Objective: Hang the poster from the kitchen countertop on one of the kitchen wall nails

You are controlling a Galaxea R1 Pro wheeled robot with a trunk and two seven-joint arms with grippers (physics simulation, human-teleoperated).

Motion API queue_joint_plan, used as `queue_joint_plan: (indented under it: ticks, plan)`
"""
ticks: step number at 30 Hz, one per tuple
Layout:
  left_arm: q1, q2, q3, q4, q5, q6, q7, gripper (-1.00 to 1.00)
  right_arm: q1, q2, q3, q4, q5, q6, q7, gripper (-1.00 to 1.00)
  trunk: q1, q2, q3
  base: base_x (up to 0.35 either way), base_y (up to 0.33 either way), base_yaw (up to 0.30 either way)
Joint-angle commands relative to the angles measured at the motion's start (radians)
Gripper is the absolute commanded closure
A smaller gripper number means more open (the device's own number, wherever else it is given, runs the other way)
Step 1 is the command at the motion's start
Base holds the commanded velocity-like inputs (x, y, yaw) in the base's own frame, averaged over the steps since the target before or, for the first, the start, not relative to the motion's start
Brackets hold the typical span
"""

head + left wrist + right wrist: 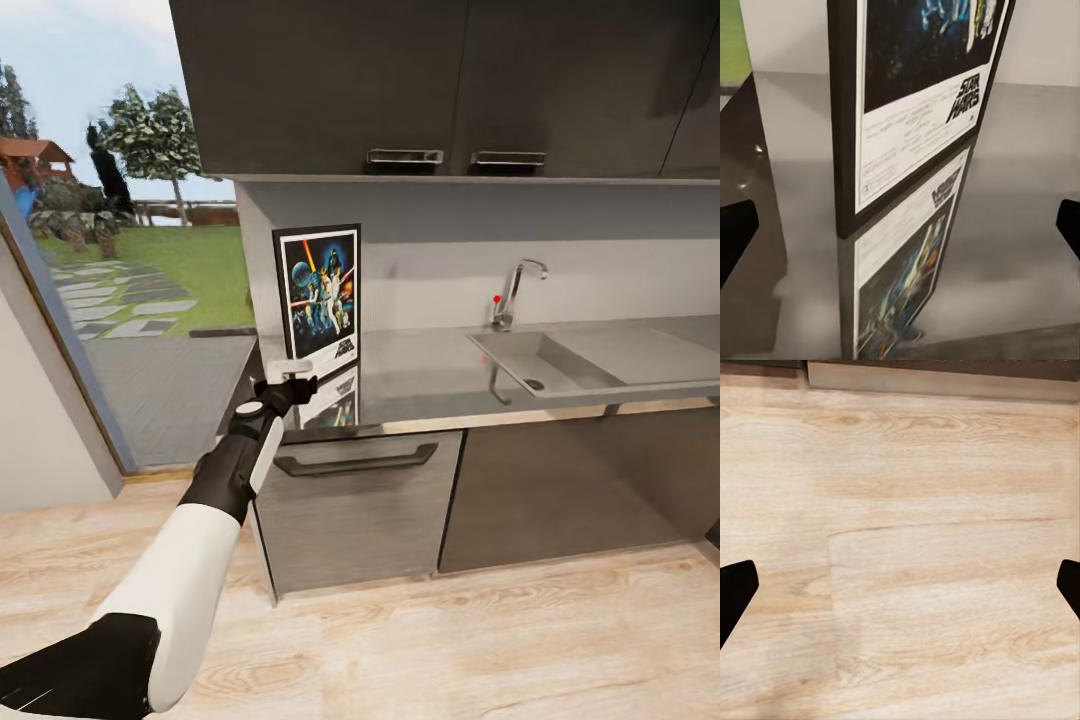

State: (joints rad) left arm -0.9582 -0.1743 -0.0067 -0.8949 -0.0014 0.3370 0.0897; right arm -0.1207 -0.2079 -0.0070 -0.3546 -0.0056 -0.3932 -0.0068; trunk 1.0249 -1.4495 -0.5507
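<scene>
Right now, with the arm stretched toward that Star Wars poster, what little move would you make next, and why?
Probably ease the left pincer forward around the poster's lower edge, then close. Its fingers stand wide open, the poster stands upright on the countertop, ungripped.

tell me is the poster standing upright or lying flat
Upright: the poster stands on its bottom edge on the kitchen countertop, its reflection showing beneath.

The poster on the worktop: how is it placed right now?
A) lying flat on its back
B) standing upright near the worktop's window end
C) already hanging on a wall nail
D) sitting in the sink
B: the poster stands upright with its lower edge on the kitchen countertop, mirrored in the shiny surface, at the end beside the window, far from the sink. The left claw is open just in front of it.
</scene>
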Motion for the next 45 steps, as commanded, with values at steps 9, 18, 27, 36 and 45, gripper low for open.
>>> queue_joint_plan:
  ticks: [9, 18, 27, 36, 45]
  plan:
    - [-0.001, 0.000, -0.001, 0.002, 0.000, 0.006, -0.001, -1.00, -0.001, -0.001, -0.001, 0.000, -0.001, -0.004, -0.001, -1.00, 0.000, -0.001, -0.001, 0.187, 0.089, 0.000]
    - [-0.001, 0.002, -0.001, 0.004, 0.000, 0.007, -0.002, -1.00, -0.001, 0.000, 0.000, 0.000, -0.001, -0.004, -0.001, -1.00, 0.000, -0.001, -0.001, 0.053, 0.148, 0.000]
    - [-0.001, 0.003, -0.001, 0.007, -0.001, 0.007, -0.002, -1.00, -0.001, 0.001, 0.001, 0.000, 0.001, -0.004, -0.001, -1.00, 0.000, -0.001, 0.000, 0.010, 0.036, -0.047]
    - [-0.001, 0.003, -0.001, 0.007, 0.000, 0.007, -0.002, -1.00, -0.001, 0.001, 0.002, 0.000, 0.001, -0.005, -0.001, -1.00, 0.000, -0.001, 0.001, 0.000, 0.001, -0.003]
    - [-0.001, 0.003, -0.002, 0.006, 0.000, 0.007, -0.002, -1.00, -0.001, 0.001, 0.002, 0.000, 0.001, -0.005, -0.001, -1.00, 0.000, -0.001, 0.001, 0.166, 0.000, 0.000]
